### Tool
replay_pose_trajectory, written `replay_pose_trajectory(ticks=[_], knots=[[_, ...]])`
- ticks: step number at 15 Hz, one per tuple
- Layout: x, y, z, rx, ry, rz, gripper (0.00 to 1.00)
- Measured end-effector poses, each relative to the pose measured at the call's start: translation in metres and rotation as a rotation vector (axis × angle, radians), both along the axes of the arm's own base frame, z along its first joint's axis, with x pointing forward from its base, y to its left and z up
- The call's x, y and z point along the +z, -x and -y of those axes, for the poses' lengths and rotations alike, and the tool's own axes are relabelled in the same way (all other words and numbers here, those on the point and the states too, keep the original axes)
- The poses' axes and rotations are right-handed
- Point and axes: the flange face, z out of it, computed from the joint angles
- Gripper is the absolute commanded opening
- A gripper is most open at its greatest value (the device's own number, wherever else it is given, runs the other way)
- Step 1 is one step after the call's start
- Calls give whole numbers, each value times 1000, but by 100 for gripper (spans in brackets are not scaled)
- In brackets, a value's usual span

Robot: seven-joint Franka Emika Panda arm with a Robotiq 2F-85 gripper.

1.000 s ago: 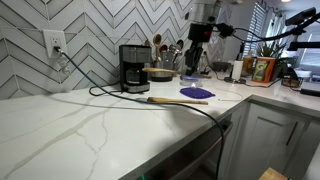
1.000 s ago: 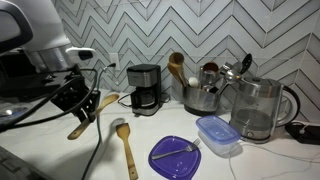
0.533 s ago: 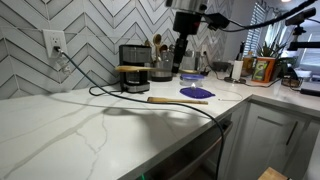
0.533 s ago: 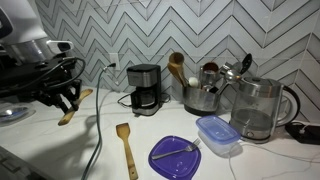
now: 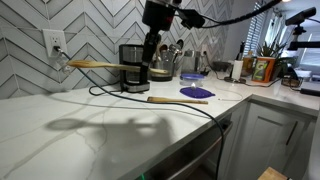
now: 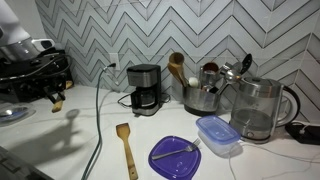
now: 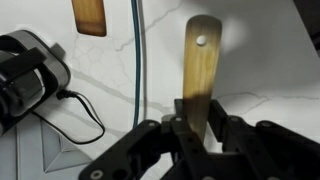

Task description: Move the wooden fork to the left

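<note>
**A:** What is seen at the far left?

**B:** In an exterior view, a wall outlet (image 5: 55, 42) is set in the chevron tile. Below it, a teal cable (image 5: 120, 93) is laid across the white countertop (image 5: 60, 135).

**A:** Where is the wooden fork found?

**B:** The wooden fork (image 5: 100, 64) is held level in the air, well above the countertop. Its free end is pointed toward the outlet, and a shadow is cast on the marble beneath it. Its other end is taken up by the gripper (image 5: 150, 57), which is seen in front of the coffee maker (image 5: 133, 72).

**A:** How are the jaws set?

**B:** They are pinched on the fork. In the wrist view the pale wood is clamped between the fingers (image 7: 178, 128), and the rest of the fork is stretched out over the countertop. The coffee maker is seen from above at the left of that view. The cable is run between it and the fork.

**A:** What is seen further right?

**B:** A darker wooden utensil (image 5: 178, 100) is laid flat on the countertop, with a purple disc (image 5: 196, 93) close behind it. In an exterior view, a blue container (image 6: 218, 135) is placed just in front of a glass kettle (image 6: 255, 108).
</note>
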Motion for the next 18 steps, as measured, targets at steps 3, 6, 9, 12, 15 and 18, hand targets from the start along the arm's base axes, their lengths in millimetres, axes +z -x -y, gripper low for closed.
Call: replay_pose_trajectory(ticks=[3, 6, 9, 12, 15, 18], knots=[[0, -1, 0, -2, -2, -2, 29], [0, -1, 1, -2, -2, -1, 7], [0, -2, -6, 18, 4, -2, 7], [-2, -4, -39, 108, 20, -13, 7], [-9, -9, -83, 197, 19, -17, 7], [-22, -19, -120, 255, 20, -15, 7]])
